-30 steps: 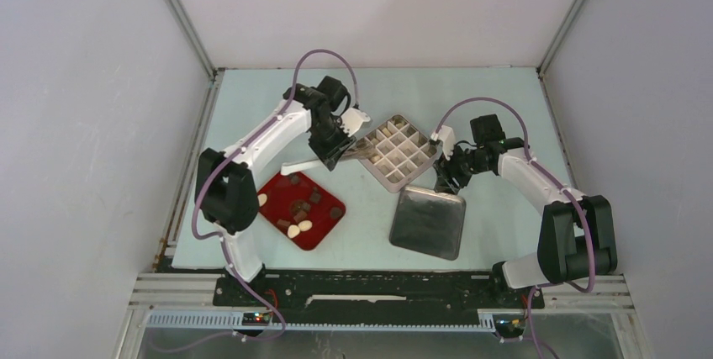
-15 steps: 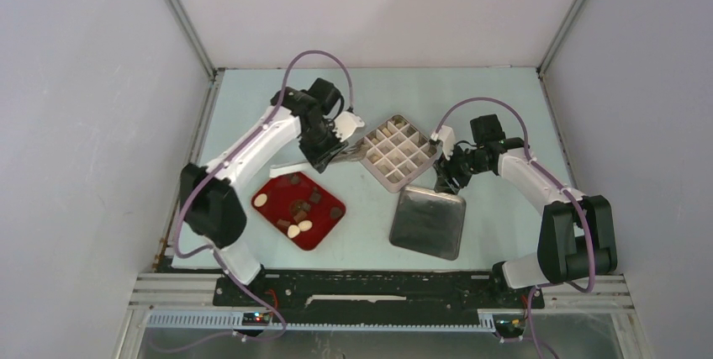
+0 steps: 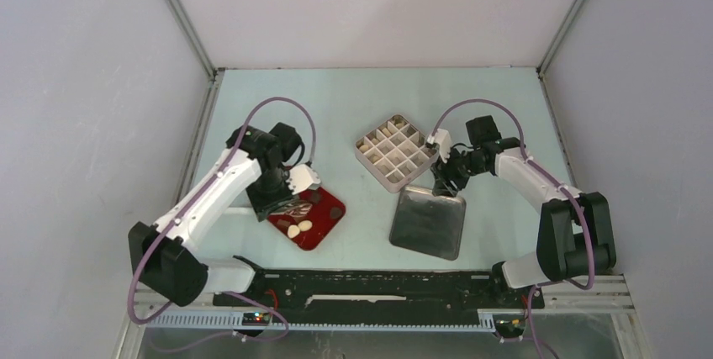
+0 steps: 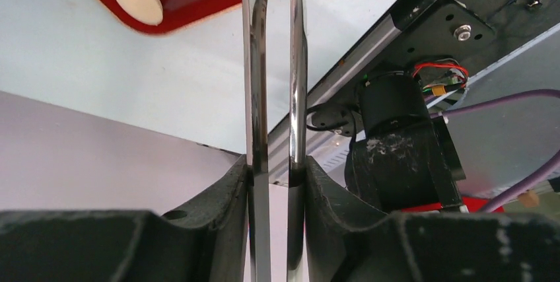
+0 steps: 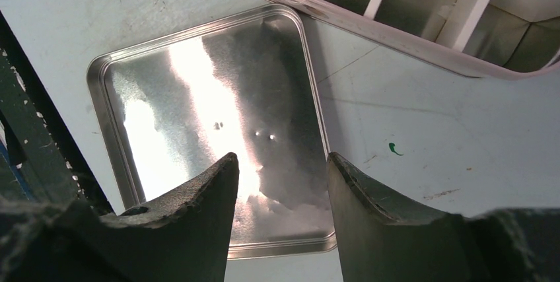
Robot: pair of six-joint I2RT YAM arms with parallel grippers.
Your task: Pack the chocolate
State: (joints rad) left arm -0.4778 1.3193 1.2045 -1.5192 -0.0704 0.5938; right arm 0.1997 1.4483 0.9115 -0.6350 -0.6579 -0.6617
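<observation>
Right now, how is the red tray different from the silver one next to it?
The red tray carries chocolate pieces, cream-white and dark brown; the silver tray holds nothing. The red tray is glossy red, the silver tray bare reflective metal. The left claw, gripping metal tongs, is over the red tray; the right claw hangs open over the silver tray. Both are shallow, round-cornered and lie flat on the table.

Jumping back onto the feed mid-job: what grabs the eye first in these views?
The left fingers clamp metal tongs over the red tray at near left, where cream and dark chocolate lies. At centre the divided box holds a few cream pieces, and the right fingers hang open above the shiny lid beside it.
</observation>
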